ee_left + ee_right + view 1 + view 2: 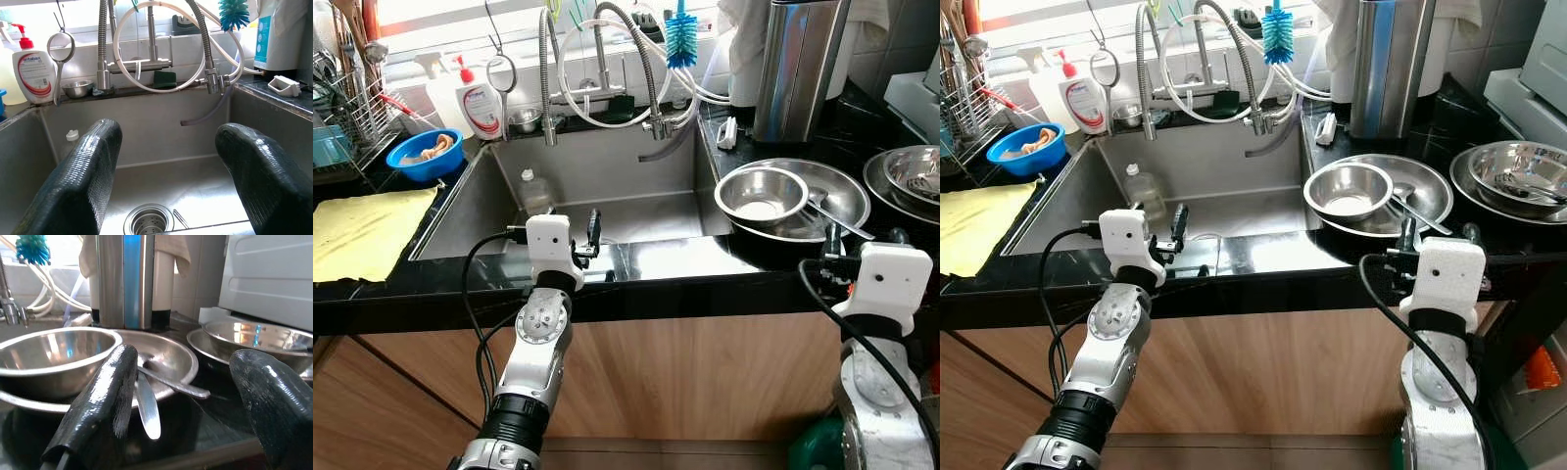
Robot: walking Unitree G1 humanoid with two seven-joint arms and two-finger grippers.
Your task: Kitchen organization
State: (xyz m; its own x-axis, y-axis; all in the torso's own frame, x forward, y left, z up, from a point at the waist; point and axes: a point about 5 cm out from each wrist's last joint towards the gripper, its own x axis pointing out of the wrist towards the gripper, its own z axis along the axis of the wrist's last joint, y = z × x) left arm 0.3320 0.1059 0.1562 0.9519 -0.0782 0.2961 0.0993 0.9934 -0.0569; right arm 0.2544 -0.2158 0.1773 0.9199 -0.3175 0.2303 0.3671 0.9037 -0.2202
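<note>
**Both claws released at the counter edge; steel dishes lying just ahead of the right one**

The right gripper (1435, 231) is sitting at the front edge of the black counter (636, 257), to the right of the sink (597, 186), with its fingers spread and holding nothing. Straight ahead of it, the wide steel dish (166, 357) is resting on the counter with a smaller steel bowl (761, 194) nested in its sink-side half. Two utensils are lying in the wide dish. A flat handle (146, 406) is reaching out over the rim toward the claw, its long axis running roughly along the line of the fingers. A second handle (173, 384) is crossing it at an angle; whether either is a spoon or a knife is hard to say from here.

The left gripper (584, 238) is hanging over the front lip of the sink, its fingers (78, 186) parted and empty, pointing about level toward the sink's back wall. The right arm is clearly nearer the dishes, so the next pick probably belongs to it.

Further right of the sink another stack of steel bowls (911, 176) is sitting well apart from the claw. Behind the sink, a soap bottle (480, 103), a strainer (61, 48), a blue brush (681, 39) and coiled faucet hoses (607, 59) are crowding the back ledge. A plastic bottle (534, 191) is standing inside the basin at its left side. Left of the sink, a blue bowl (426, 155) and a yellow cloth (367, 230) are lying on the counter.
</note>
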